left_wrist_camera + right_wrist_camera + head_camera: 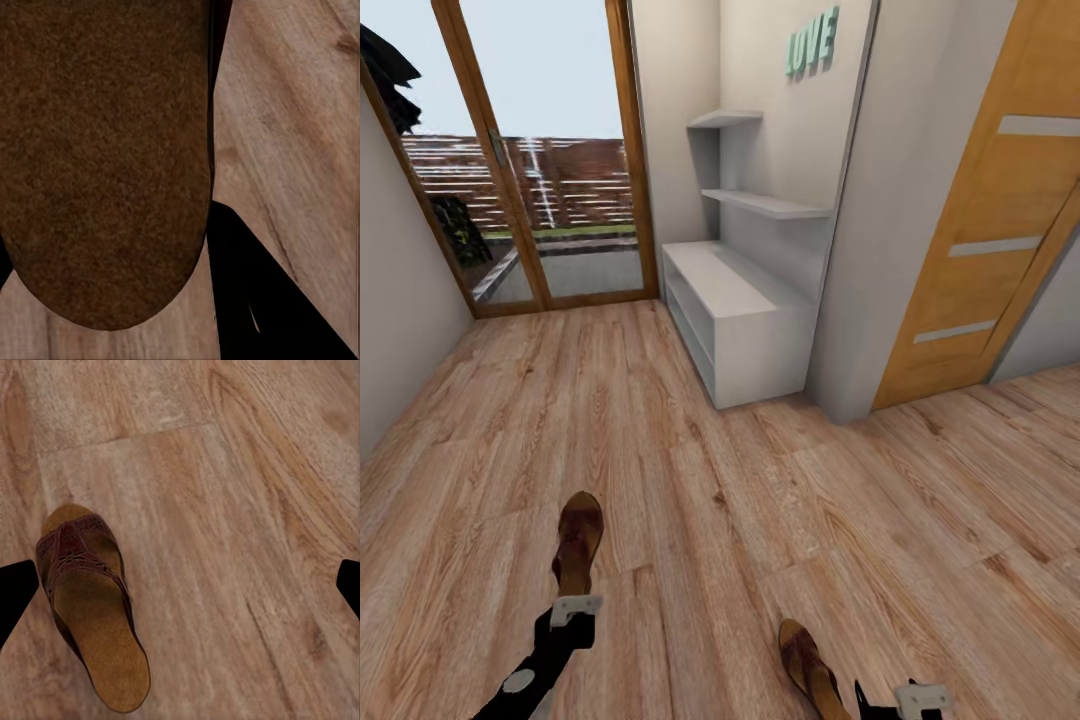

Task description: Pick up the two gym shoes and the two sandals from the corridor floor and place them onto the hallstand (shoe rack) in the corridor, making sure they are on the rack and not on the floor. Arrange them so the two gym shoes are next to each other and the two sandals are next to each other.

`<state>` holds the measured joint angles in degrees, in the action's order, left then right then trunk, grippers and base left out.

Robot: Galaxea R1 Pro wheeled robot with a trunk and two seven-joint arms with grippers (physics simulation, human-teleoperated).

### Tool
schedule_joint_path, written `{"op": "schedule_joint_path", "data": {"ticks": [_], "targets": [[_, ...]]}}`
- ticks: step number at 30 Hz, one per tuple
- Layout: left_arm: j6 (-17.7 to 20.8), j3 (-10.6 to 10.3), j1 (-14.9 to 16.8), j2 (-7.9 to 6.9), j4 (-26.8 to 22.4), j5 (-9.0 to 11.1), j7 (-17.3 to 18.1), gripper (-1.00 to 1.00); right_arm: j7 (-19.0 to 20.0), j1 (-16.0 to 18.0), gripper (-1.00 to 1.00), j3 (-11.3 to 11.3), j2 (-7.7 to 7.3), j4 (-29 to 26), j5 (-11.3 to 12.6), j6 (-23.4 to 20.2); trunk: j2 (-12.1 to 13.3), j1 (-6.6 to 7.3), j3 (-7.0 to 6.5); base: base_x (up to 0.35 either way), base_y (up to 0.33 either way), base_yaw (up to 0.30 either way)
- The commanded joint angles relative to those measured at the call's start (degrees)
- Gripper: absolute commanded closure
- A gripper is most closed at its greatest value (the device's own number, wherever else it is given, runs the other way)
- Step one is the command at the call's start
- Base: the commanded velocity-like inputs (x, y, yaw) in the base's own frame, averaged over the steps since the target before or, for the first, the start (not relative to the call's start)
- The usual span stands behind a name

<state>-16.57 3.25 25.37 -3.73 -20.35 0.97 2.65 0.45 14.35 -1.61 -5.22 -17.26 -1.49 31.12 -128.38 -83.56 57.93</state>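
My left gripper (pixel 574 590) is shut on one dark brown sandal (pixel 579 538), gripping its heel end, low at the near left over the corridor floor (pixel 690 480). Close to the left wrist camera, that sandal's brown sole (pixel 105 157) sits beside a black finger (pixel 251 296). The second sandal (pixel 807 668) lies flat on the planks at the near right, strap and tan footbed up (pixel 91 604). My right gripper (pixel 900 700) hovers open just right of it, and in the right wrist view the right gripper (pixel 180 585) has its fingers spread wide. The hallstand (pixel 745 312) stands ahead, shelves bare. The gym shoes are out of view.
A glass patio door (pixel 545 170) with a wooden frame closes the far end of the corridor. An orange wooden door (pixel 985 230) and a grey wall corner (pixel 860 300) stand right of the hallstand. A plain wall (pixel 400 300) runs along the left.
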Motion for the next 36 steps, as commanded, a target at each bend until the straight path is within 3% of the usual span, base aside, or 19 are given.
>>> {"op": "schedule_joint_path", "data": {"ticks": [1,4,11,15,20,26,31,34,36], "targets": [[1.0,0.3,0.9,0.04,0.0,-0.1,0.3,1.00,0.1,0.0,-1.00,0.0,-0.04,-0.2,-0.5,0.2,0.0,0.01,0.05,0.000,0.000,0.000],[5.6,0.2,4.6,0.28,0.0,-0.1,0.8,1.00,0.1,0.1,-1.00,0.8,-0.29,-2.3,-3.0,0.0,0.0,0.01,0.05,0.000,0.000,0.000],[10.1,0.2,8.8,0.31,0.0,-0.1,3.6,1.00,0.7,0.1,-1.00,1.3,-0.77,-5.5,-8.7,-1.0,0.0,0.01,0.05,0.000,0.000,0.000],[12.4,0.2,10.5,0.13,0.0,-0.2,6.2,1.00,4.3,0.3,-1.00,1.3,-1.61,-8.4,-11.4,-3.9,0.0,0.01,0.05,0.000,0.000,0.000],[14.7,0.2,11.6,0.05,0.0,-0.3,8.8,1.00,10.2,0.4,-1.00,1.1,-2.44,-12.8,-12.5,-10.2,0.0,0.01,0.05,0.000,0.000,0.000],[15.4,0.1,12.0,0.17,0.0,-0.3,9.7,1.00,13.2,0.6,-1.00,1.0,-2.80,-16.5,-12.7,-16.2,0.0,0.01,0.05,0.000,0.000,0.000],[15.5,0.1,12.1,0.35,-0.8,-0.3,9.9,1.00,13.9,0.8,-1.00,1.0,-2.86,-17.8,-12.7,-17.5,0.0,0.01,0.05,0.000,0.000,0.000],[15.7,-0.3,12.0,0.42,-4.0,-1.0,9.8,1.00,13.9,0.8,-1.00,0.9,-2.87,-18.3,-12.7,-17.7,0.0,0.01,0.05,0.000,0.000,0.000],[19.7,-0.8,12.0,0.09,-7.7,-2.0,9.9,1.00,13.8,0.8,-1.00,0.9,-2.79,-20.3,-12.6,-18.1,-0.4,-0.21,0.23,0.000,0.000,0.000]]}}
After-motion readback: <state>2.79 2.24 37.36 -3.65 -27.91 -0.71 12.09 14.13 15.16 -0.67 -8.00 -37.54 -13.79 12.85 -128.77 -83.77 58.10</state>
